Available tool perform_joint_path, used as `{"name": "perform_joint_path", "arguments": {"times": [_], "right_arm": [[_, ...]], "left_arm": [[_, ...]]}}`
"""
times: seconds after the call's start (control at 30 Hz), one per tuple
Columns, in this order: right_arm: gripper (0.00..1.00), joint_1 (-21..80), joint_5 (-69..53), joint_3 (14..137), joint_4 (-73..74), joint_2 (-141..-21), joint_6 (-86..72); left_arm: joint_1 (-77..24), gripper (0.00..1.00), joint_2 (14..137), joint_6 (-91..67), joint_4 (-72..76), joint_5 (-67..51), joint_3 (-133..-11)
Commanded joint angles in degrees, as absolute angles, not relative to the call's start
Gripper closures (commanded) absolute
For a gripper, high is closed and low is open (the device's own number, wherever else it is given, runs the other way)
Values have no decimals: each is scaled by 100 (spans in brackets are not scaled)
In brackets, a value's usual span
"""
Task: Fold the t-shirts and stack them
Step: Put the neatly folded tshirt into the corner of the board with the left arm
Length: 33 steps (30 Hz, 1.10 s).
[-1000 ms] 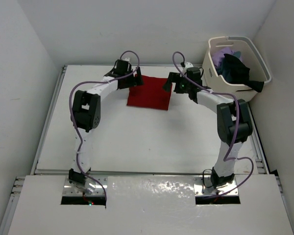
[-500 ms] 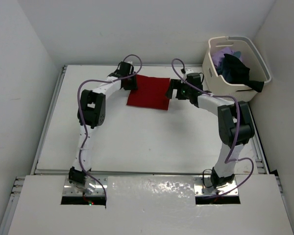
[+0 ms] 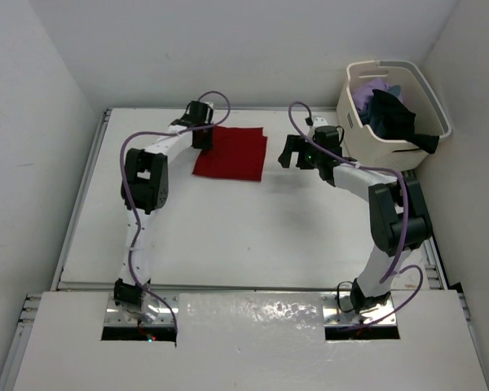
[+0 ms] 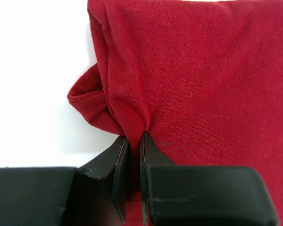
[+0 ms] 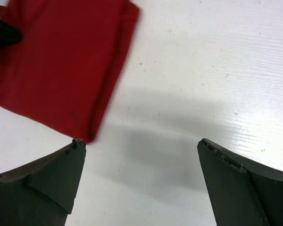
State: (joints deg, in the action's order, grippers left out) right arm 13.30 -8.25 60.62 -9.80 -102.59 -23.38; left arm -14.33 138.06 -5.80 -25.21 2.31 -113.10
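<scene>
The left gripper [image 4: 134,136] has its fingers pressed almost together on a pinch of the red t-shirt [image 4: 203,70]. They gather a small ridge of cloth at the shirt's left edge, where a loop of hem pokes out sideways. The right gripper [image 5: 141,142] has its fingers spread wide over bare worktop [image 3: 228,236], just beside the shirt's right edge, and holds nothing.

The red t-shirt lies as a flat, roughly square packet near the far edge of the worktop, a little left of the middle, between the two grippers. It looks folded, or nearly so, and the pinch seems meant to shift or tidy it rather than start a new fold.

Most of the work lies ahead. In the cream basket [image 3: 367,142] at the far right corner, the black t-shirt [image 3: 391,114] drapes over the rim, with the lavender t-shirt [image 3: 368,88] behind it. A sliver of blue beside them may be the teal one, but too little shows to be sure. Nothing is stacked yet, so about one shirt in four is dealt with.

No brand, label or writing can be read on the shirts, the basket or the arms.
</scene>
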Motion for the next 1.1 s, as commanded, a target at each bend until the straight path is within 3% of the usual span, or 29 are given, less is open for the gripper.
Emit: {"name": "perform_joint_path", "arguments": {"times": [0.0, 0.37, 1.07], "right_arm": [[1, 1327, -677, 5994, -1318, -10028, -2215], [1, 1327, -905, 6196, -1661, -10406, -2408], [1, 1336, -1134, 6354, -1723, -10538, -2505]], "left_arm": [[-872, 100, 13316, 289, -2821, 1009, -11250], [306, 100, 13535, 616, -3050, 1644, -11803], [826, 100, 14246, 1274, -2294, 2303, -12796]]}}
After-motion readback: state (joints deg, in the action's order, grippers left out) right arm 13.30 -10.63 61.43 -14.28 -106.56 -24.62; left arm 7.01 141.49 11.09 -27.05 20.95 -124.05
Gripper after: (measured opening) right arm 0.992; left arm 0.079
